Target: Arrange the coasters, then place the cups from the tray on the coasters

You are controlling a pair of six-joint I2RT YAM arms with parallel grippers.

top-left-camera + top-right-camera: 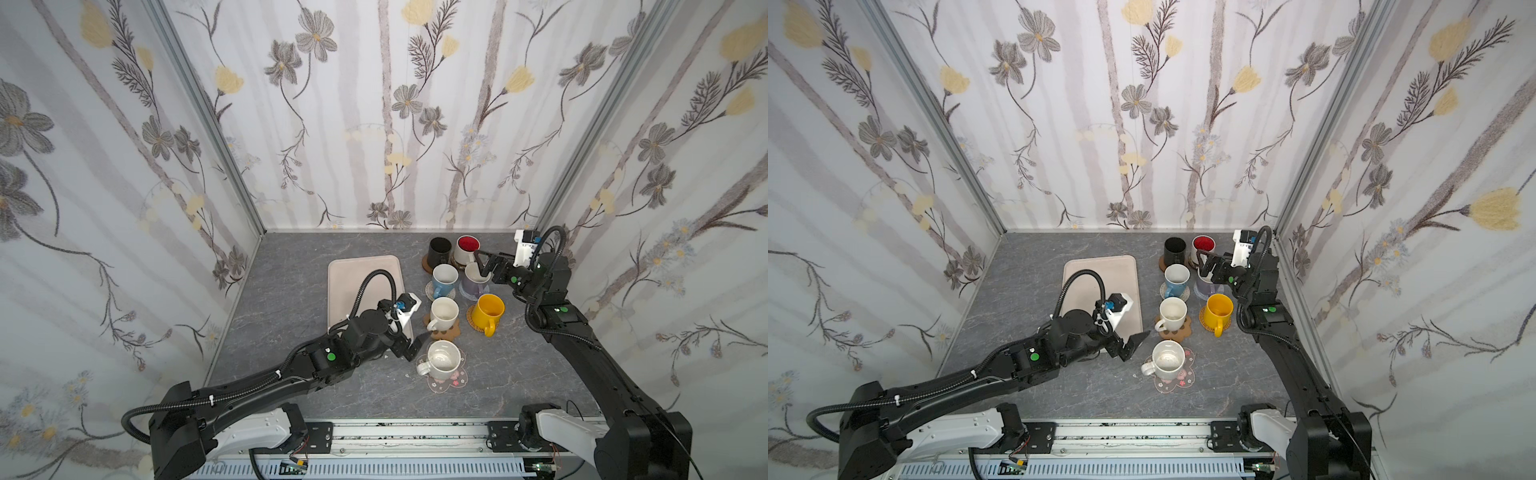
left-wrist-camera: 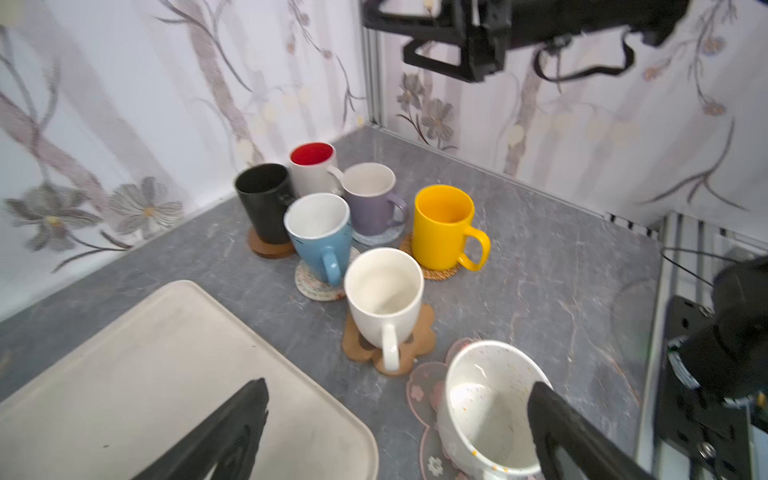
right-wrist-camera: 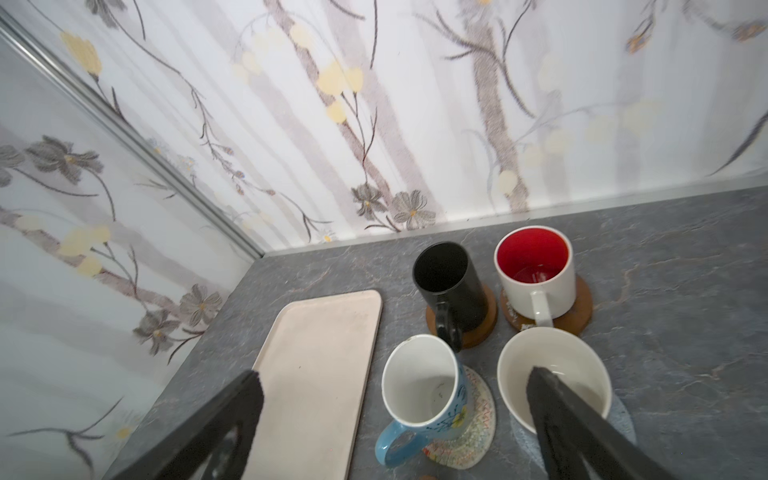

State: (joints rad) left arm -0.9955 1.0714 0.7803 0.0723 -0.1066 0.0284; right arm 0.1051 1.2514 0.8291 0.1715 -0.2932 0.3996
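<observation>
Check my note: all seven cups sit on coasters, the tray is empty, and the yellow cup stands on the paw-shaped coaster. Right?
One slip: the yellow cup stands on the tan rattan coaster, not the paw-shaped coaster, which carries an off-white cup. The left wrist view shows this. The rest holds.

My left claw (image 1: 419,344) is black. Right of the middle I see a yellow cup (image 1: 489,311), a black cup (image 1: 439,250), a blue cup (image 1: 444,281) and a white cup (image 1: 466,249), red inside. The tray (image 1: 353,282) is beige.
</observation>
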